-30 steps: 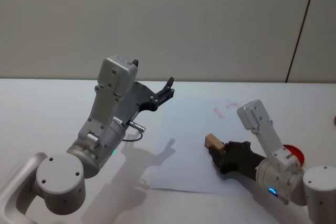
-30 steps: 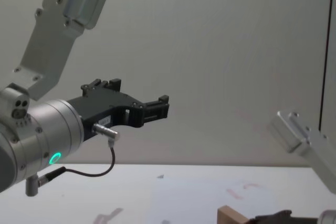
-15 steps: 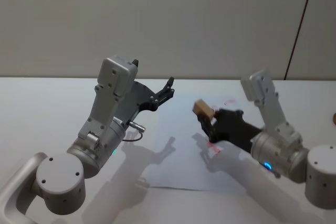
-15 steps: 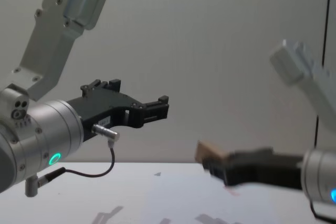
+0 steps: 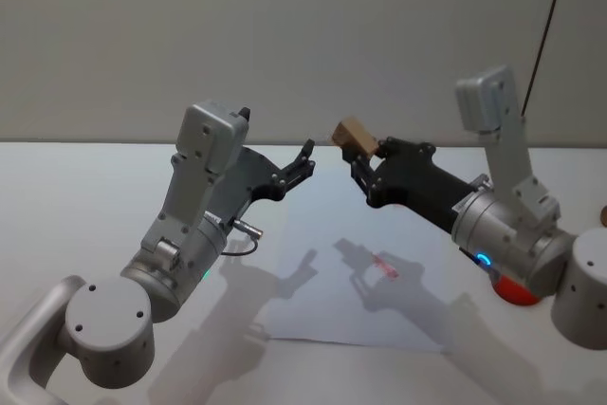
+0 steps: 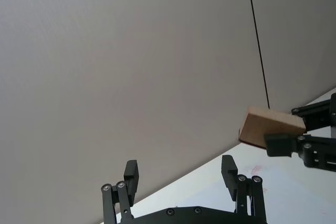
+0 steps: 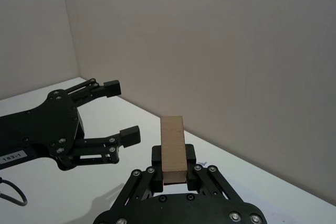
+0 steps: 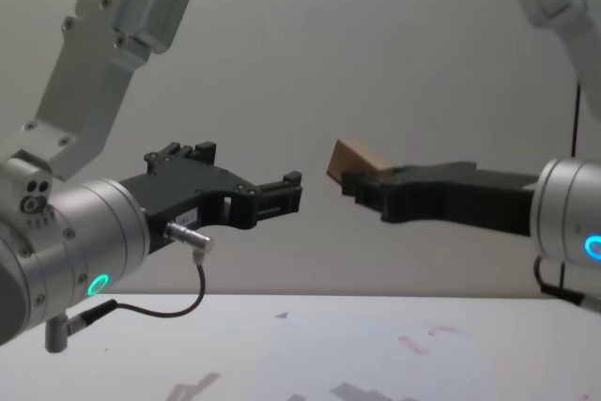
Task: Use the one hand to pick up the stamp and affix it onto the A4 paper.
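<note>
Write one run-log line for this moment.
right tool: shut on stamp, raised above A4 paper | left tool: open, idle | red mark on paper

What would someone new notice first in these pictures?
First, the small light-tan wooden stamp clamped in the right black claw gripper, raised high above the flat white A4 paper. Facing it, the left black gripper hangs open in the air, holding nothing.
</note>
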